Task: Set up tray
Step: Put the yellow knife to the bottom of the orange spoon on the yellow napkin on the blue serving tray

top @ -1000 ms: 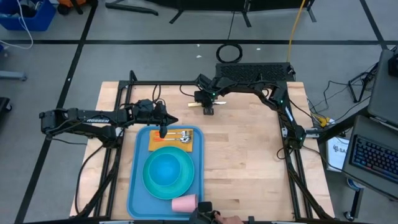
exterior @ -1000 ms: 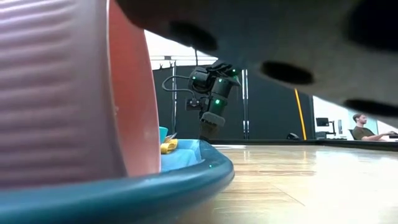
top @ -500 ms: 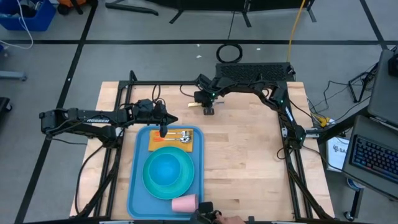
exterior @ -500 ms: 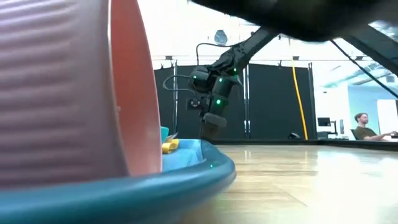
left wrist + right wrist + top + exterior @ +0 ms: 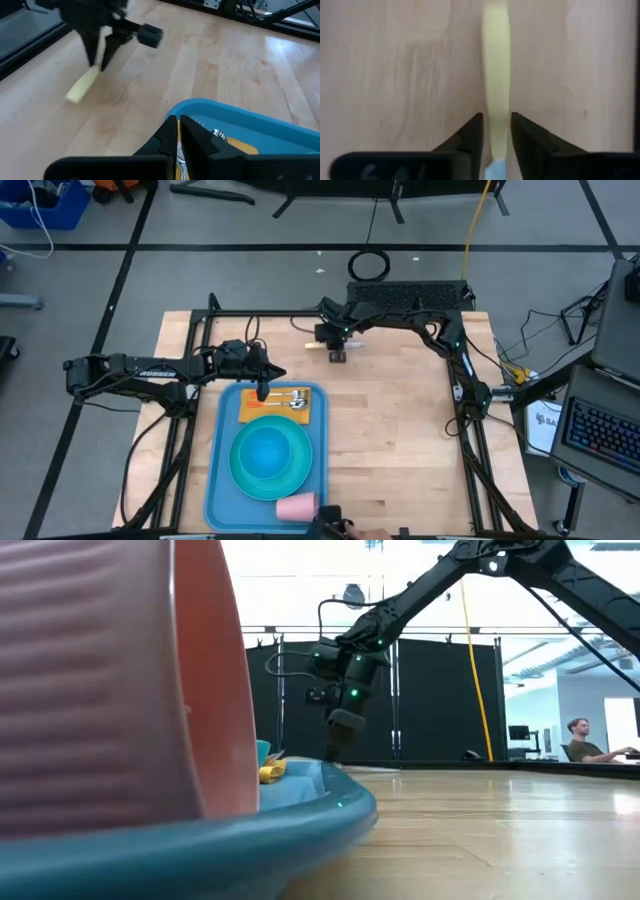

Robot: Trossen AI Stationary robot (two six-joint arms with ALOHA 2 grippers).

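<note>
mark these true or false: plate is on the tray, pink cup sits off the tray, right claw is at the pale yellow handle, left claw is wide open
1. The turquoise plate lies on the tray. True.
2. The pink cup sits on the bare table, off the tray. False: it rests on the tray's near end.
3. The right claw straddles the pale yellow handle on the table. True.
4. The left claw is wide open. False: it is shut, above the tray's far edge.

Bright, even light; blurred foreground
</note>
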